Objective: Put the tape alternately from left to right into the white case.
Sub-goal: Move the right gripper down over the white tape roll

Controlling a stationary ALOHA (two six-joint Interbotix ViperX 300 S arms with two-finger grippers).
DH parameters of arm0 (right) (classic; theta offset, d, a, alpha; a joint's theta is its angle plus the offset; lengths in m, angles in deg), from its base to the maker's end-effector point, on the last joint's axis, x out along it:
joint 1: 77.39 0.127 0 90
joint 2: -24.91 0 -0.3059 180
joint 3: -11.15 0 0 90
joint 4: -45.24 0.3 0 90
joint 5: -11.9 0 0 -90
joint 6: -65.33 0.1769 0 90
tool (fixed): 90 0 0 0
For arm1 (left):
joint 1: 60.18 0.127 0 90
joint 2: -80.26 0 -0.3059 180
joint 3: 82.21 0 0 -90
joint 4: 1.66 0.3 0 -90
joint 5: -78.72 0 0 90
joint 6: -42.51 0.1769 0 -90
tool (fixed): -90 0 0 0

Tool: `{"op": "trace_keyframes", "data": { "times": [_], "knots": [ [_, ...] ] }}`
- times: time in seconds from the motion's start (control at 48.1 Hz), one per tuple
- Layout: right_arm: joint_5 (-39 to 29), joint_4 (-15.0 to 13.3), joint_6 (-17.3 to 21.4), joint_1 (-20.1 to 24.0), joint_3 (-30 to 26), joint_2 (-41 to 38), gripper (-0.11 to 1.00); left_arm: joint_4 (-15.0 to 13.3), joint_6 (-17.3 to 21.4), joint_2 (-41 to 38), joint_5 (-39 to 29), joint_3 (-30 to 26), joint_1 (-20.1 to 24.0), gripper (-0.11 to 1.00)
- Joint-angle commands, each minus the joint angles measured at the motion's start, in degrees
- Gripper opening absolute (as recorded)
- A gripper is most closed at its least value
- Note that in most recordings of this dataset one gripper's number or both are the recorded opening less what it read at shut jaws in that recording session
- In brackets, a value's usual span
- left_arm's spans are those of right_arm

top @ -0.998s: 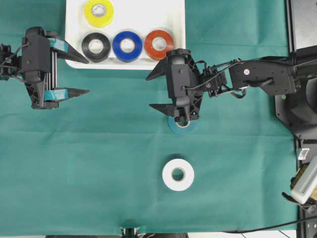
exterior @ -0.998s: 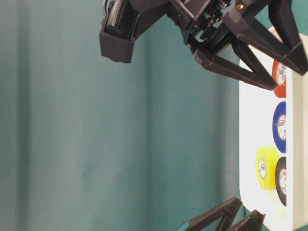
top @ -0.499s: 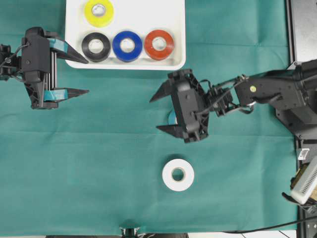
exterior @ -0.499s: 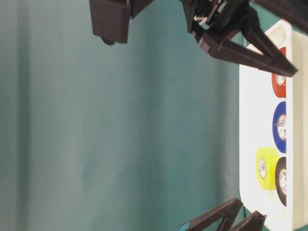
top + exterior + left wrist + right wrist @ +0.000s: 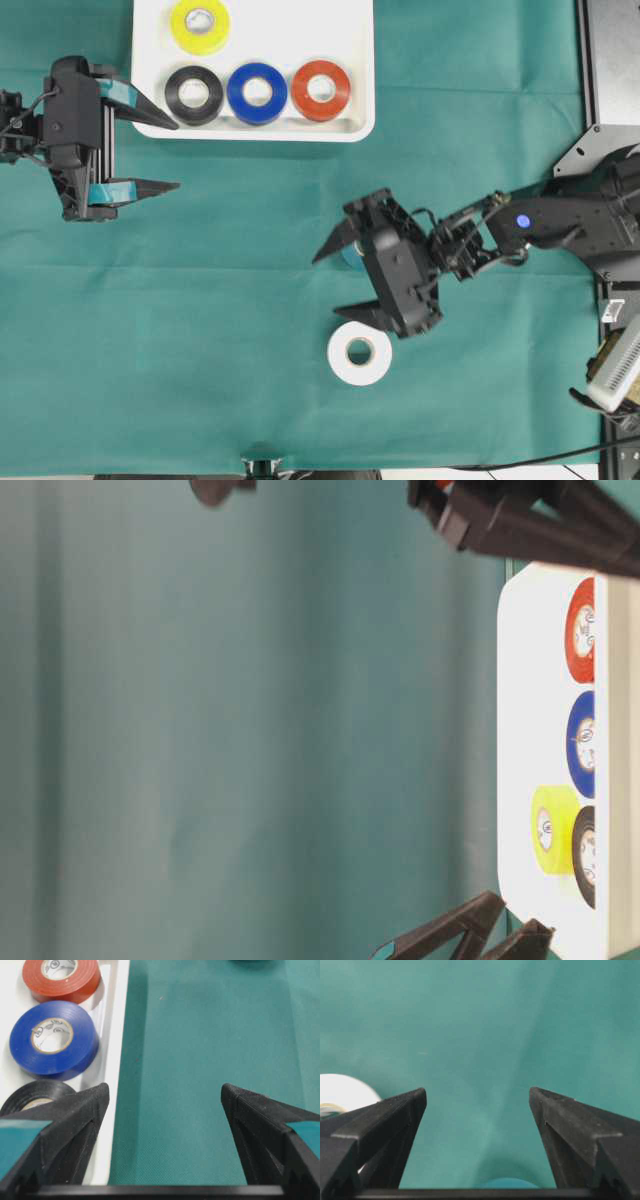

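Observation:
The white case (image 5: 352,40) lies at the top of the overhead view and holds yellow (image 5: 199,22), black (image 5: 194,93), blue (image 5: 257,92) and red (image 5: 320,89) tape rolls. A white roll (image 5: 360,352) lies flat on the green cloth. A teal roll (image 5: 350,256) is mostly hidden under my right gripper (image 5: 330,285), which hangs open and empty between these two rolls. In the right wrist view the white roll (image 5: 340,1091) sits at the left and the teal roll (image 5: 510,1183) at the bottom edge. My left gripper (image 5: 176,155) is open and empty beside the case's front left corner.
Green cloth (image 5: 200,330) covers the table. A dark metal stand (image 5: 610,60) and the right arm's base fill the right edge. In the left wrist view the case rim (image 5: 118,1035) runs past the left finger, with the red (image 5: 62,977), blue (image 5: 52,1037) and black (image 5: 30,1101) rolls inside.
My right gripper has swung away from the case's front edge by the red roll, over the teal roll and toward the white one, staying open. The left arm has not moved.

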Motion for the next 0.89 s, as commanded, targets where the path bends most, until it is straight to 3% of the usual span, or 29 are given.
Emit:
{"op": "trace_keyframes", "data": {
  "times": [0.0, 0.312, 0.873],
  "knots": [
    [0.44, 0.18, 0.09, 2.02, -0.35, 1.41, 0.85, 0.00, 0.00, 0.88, 0.26, -0.53, -0.35, 0.95],
    [0.44, 0.18, 0.09, 7.12, 0.79, 1.32, 0.85, 0.00, -0.09, 0.88, 0.26, -0.97, -0.97, 0.95],
    [0.44, 0.18, 0.09, 7.47, 2.64, -0.53, 0.85, 0.00, -0.18, 0.88, 0.26, -0.97, -1.67, 0.95]
  ]
}}
